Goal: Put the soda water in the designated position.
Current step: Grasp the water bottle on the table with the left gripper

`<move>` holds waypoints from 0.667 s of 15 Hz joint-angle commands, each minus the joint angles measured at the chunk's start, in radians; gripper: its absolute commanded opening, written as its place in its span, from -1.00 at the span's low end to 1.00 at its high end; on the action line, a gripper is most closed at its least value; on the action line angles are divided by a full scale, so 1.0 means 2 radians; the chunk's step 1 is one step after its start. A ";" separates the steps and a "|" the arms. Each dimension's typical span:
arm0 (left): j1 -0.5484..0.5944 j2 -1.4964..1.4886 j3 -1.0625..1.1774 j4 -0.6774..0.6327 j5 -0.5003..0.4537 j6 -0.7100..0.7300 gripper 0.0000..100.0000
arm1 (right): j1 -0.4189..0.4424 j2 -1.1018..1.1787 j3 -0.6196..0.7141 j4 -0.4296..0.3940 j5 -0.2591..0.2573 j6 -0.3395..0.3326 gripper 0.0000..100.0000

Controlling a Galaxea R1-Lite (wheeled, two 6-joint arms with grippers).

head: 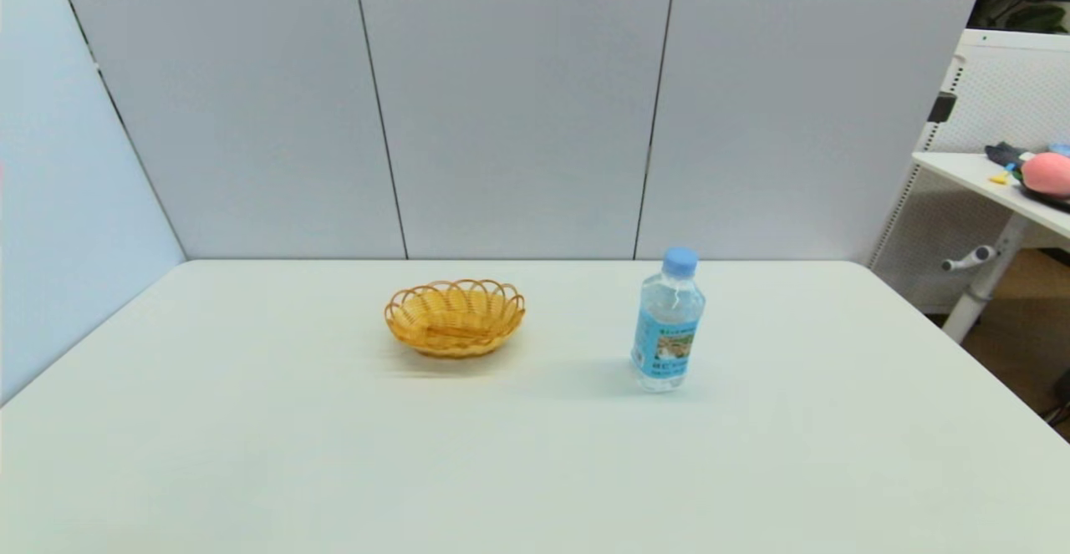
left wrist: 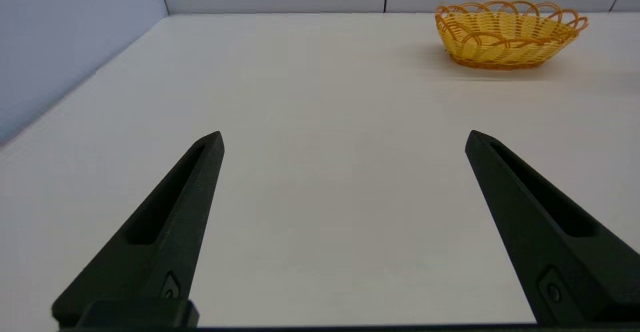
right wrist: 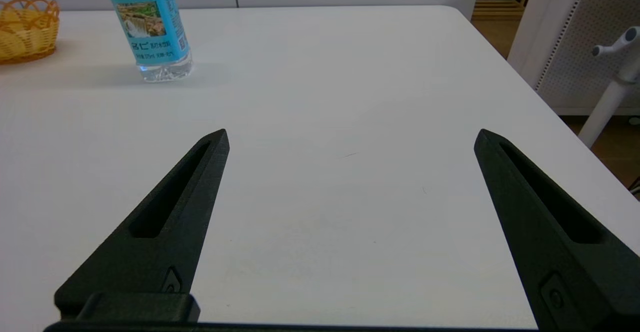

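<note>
The soda water (head: 667,320) stands upright on the white table, right of centre: a clear bottle with a light blue cap and a blue label. The right wrist view shows its lower half (right wrist: 150,26) well beyond my right gripper (right wrist: 351,139), which is open and holds nothing. A yellow-orange woven basket (head: 455,317) sits left of the bottle, a short gap between them. In the left wrist view the basket (left wrist: 507,34) lies far ahead of my open, empty left gripper (left wrist: 345,139). Neither arm shows in the head view.
Grey partition panels wall the table's back and left sides. Off the right edge stands a second white desk (head: 995,182) with a pink object on it, and a white leg with a handle (right wrist: 617,79).
</note>
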 commanded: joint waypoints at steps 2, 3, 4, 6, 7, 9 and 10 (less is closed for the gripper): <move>-0.051 0.255 -0.156 -0.005 -0.055 0.072 1.00 | 0.000 0.001 0.000 0.000 0.000 0.000 1.00; -0.077 0.318 -0.206 -0.012 -0.055 0.072 1.00 | 0.000 0.001 0.000 0.000 0.000 0.000 1.00; -0.109 0.377 -0.255 -0.020 -0.054 0.069 1.00 | 0.000 0.001 0.000 0.000 0.000 0.000 1.00; -0.128 0.464 -0.323 -0.025 -0.055 0.060 1.00 | 0.000 0.001 0.000 0.000 0.000 0.000 1.00; -0.137 0.504 -0.342 -0.034 -0.056 0.062 1.00 | 0.000 0.001 0.000 0.000 0.000 0.000 1.00; -0.166 0.577 -0.361 -0.095 -0.056 0.062 1.00 | 0.000 0.001 0.000 0.000 0.000 0.000 1.00; -0.180 0.606 -0.363 -0.121 -0.056 0.062 1.00 | 0.000 0.001 0.000 0.000 0.000 0.000 1.00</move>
